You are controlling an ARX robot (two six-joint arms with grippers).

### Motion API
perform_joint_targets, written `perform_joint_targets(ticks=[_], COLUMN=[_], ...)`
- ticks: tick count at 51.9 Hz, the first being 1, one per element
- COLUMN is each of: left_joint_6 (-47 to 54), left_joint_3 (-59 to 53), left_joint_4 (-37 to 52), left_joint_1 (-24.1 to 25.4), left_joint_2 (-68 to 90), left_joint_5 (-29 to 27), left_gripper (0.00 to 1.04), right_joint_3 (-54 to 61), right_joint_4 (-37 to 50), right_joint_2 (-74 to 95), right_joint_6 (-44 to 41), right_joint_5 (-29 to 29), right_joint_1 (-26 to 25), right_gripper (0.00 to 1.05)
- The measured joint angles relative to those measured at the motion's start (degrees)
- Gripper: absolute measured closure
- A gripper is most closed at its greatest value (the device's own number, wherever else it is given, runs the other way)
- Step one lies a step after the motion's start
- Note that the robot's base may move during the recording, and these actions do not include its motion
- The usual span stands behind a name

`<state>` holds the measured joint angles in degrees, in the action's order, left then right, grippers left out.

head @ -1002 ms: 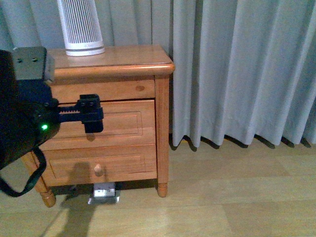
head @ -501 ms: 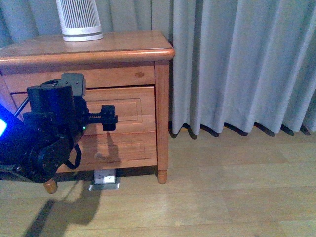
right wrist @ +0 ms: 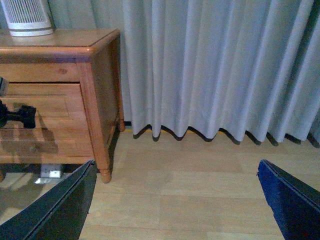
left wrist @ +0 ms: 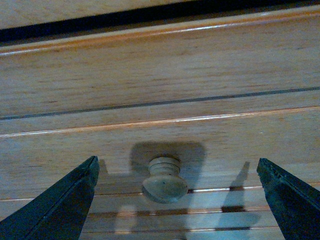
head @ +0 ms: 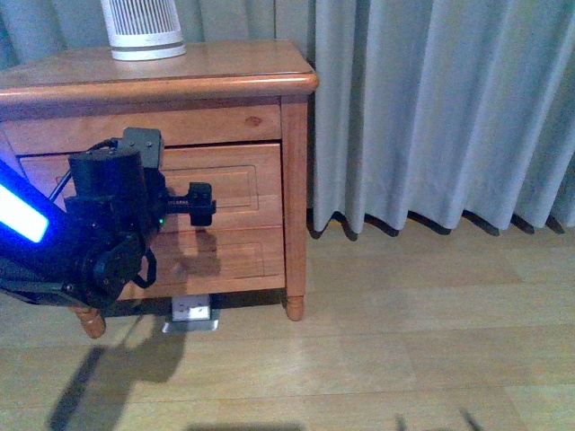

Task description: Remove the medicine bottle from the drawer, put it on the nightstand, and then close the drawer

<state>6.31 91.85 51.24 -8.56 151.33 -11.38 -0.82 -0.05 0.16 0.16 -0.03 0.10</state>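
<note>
Barely begun — the drawer [left wrist: 225, 140] is shut, everything left to do; my left gripper [left wrist: 176, 161] gapes wide before its knob [left wrist: 164, 181].

There is one nightstand [head: 225, 85] with two drawers: one upper drawer [head: 243, 175] and one lower drawer [head: 243, 256]. One round knob [left wrist: 164, 180] shows. Two turned feet are visible, a left foot [head: 90, 321] and a right foot [head: 294, 308]. One white ribbed device [head: 141, 31] stands on top, and one pale plate [head: 190, 314] lies underneath.
</note>
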Motion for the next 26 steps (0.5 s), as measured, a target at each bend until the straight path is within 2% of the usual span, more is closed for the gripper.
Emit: perform_joint_targets(ticks=[12,26], left_joint_6=[0.6,1.5], left_joint_3=[2.2,2.5], left_joint_4=[-0.4,-0.3], left_joint_1=[0.6,0.7], left_joint_2=[1.7,1.9], left_joint_5=[-0.2,-0.3], left_gripper=[0.08,0.47], right_joint_3=[0.0,0.0], right_joint_4=[0.0,0.0], right_joint_2=[0.0,0.0], right_joint_6=[0.0,0.0], right_joint_5=[0.0,0.0], right_joint_1=[0.0,0.0], right_gripper=[0.07,0.07])
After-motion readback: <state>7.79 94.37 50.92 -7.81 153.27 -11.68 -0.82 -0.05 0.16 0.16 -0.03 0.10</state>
